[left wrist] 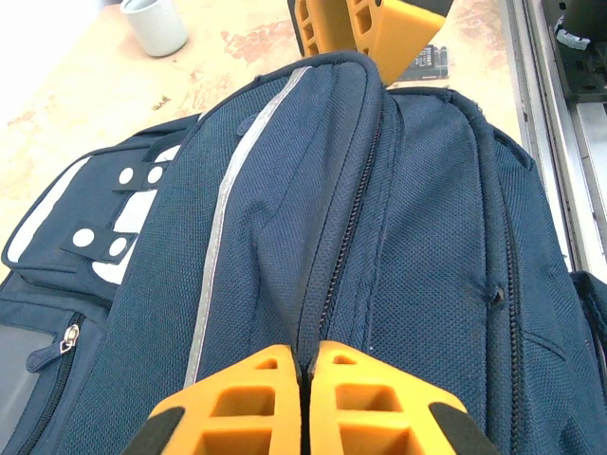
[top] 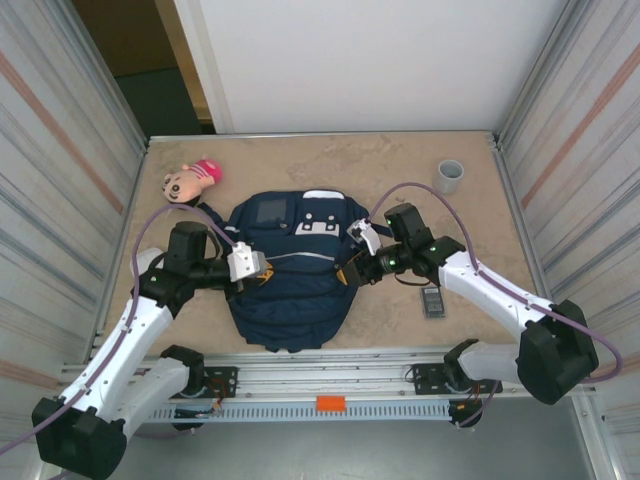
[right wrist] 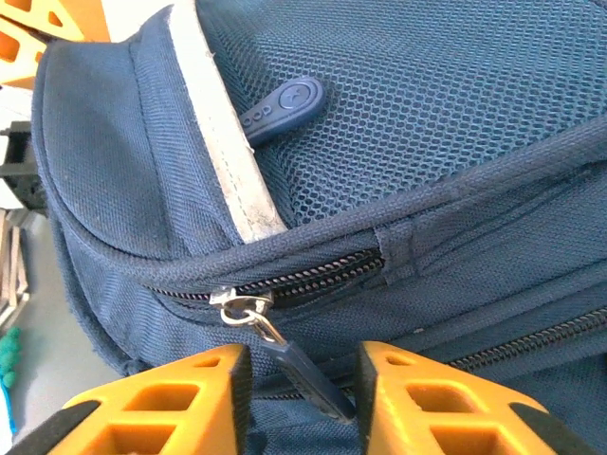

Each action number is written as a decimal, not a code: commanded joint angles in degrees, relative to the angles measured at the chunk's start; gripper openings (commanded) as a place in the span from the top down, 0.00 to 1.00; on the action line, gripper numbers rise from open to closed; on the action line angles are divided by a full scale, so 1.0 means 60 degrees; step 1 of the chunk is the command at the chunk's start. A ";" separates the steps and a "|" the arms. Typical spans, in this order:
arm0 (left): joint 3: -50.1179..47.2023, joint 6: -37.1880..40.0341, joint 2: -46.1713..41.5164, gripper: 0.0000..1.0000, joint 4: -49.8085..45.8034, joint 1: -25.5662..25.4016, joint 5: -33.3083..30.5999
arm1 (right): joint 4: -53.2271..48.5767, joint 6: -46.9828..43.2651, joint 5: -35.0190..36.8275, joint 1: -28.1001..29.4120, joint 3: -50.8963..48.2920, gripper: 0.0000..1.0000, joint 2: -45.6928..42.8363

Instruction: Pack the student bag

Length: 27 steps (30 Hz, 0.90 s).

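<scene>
Upper left of the top view: pink-and-tan plush doll [top: 190, 180] lying on the beige counter [top: 300, 160], near the bag's top-left corner.

Left gripper [top: 262, 268] is at the left edge of the large navy blue fabric backpack [top: 290, 300]. Jaws are closed flush together, right on the fabric ridge beside a zipped-up zipper line. Can't tell if a fold is pinched between them.

Backpack lies flat in the centre of the counter, front pocket up, white patches toward the far edge. Thin white stripe [left wrist: 223, 218] runs across the pocket. The zippers in view are closed, so the contents are hidden.

Right gripper [top: 350, 272] is at the bag's right edge. Jaws are apart, straddling a dark blue zipper pull tab [right wrist: 308, 374] hanging from a metal slider [right wrist: 234, 305]. No clamp on the tab.

Small dark flat rectangular device [top: 433, 303] lies on the counter right of the bag, under the right arm. Grey cup [top: 450, 176] stands upright at upper right, well apart from the bag.
</scene>
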 commanded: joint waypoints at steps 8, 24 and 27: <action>0.0165 -0.0751 -0.0109 1.00 0.1004 0.0040 -0.0175 | -0.0104 0.0406 0.0277 0.0203 -0.0145 0.92 -0.0974; 0.0476 -0.2078 -0.0073 1.00 0.1448 -0.1442 -0.2125 | -0.0502 0.1766 0.3164 0.2760 0.1105 1.00 -0.1082; 0.0556 -0.2303 0.0100 1.00 0.1656 -0.2173 -0.2612 | -0.0496 0.2170 0.3447 0.3063 0.1592 1.00 -0.0534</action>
